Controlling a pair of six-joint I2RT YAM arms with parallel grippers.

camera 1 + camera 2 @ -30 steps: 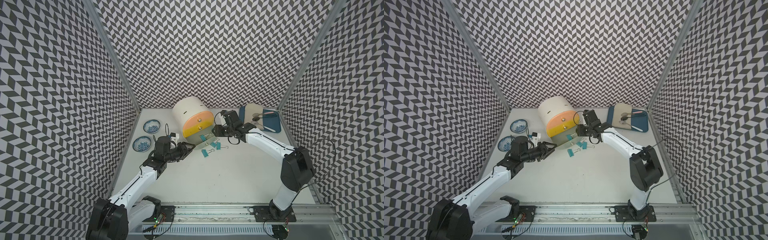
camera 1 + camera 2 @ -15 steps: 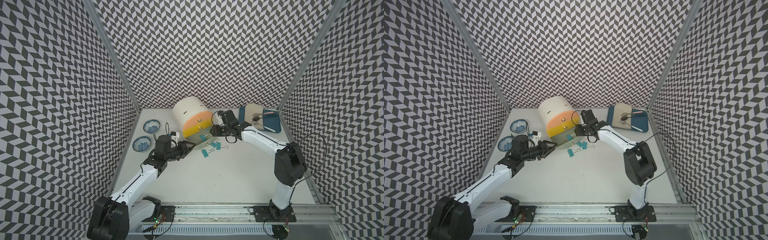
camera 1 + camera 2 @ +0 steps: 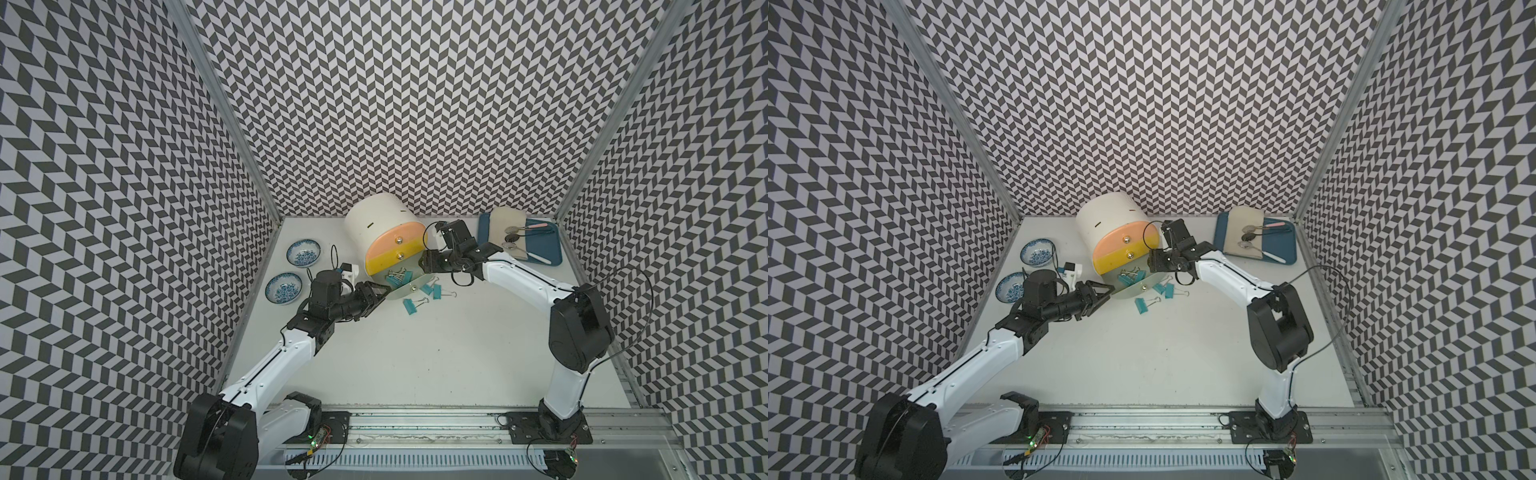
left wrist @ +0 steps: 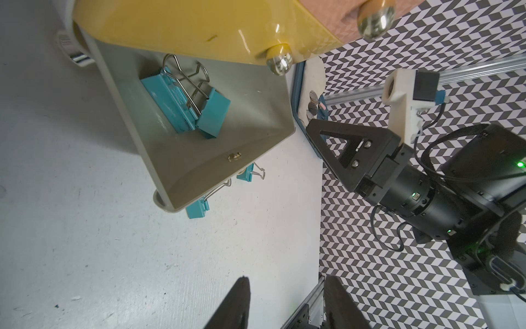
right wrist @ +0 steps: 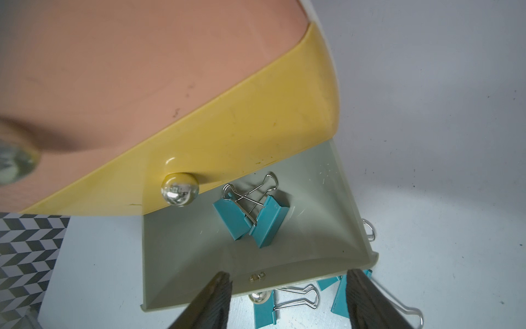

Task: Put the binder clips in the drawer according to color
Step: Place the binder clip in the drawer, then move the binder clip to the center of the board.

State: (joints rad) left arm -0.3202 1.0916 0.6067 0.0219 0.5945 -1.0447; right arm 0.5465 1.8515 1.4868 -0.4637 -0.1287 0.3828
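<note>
The drawer cabinet (image 3: 374, 220) (image 3: 1104, 220) is cream with pink and yellow fronts shut. Its grey-green bottom drawer (image 3: 405, 289) (image 3: 1133, 289) (image 4: 199, 171) (image 5: 185, 250) is pulled out. Two teal binder clips (image 3: 398, 276) (image 3: 1131, 276) (image 4: 182, 105) (image 5: 250, 219) lie inside it. Three more teal clips (image 3: 409, 306) (image 3: 1140, 305) (image 4: 196, 210) (image 5: 264, 312) lie on the table just in front of it. My right gripper (image 3: 424, 264) (image 3: 1152, 264) (image 5: 287, 299) hovers open and empty at the drawer's right corner. My left gripper (image 3: 380, 293) (image 3: 1106, 291) (image 4: 287, 302) is open and empty at the drawer's left side.
Two blue-patterned bowls (image 3: 303, 253) (image 3: 284, 287) sit by the left wall. A blue tray (image 3: 540, 253) with a cloth and spoons lies at the back right. The enclosure walls close in on three sides.
My right gripper has shifted a little toward the drawer and its jaws have spread wider. The left arm and the clips on the table have not moved.
</note>
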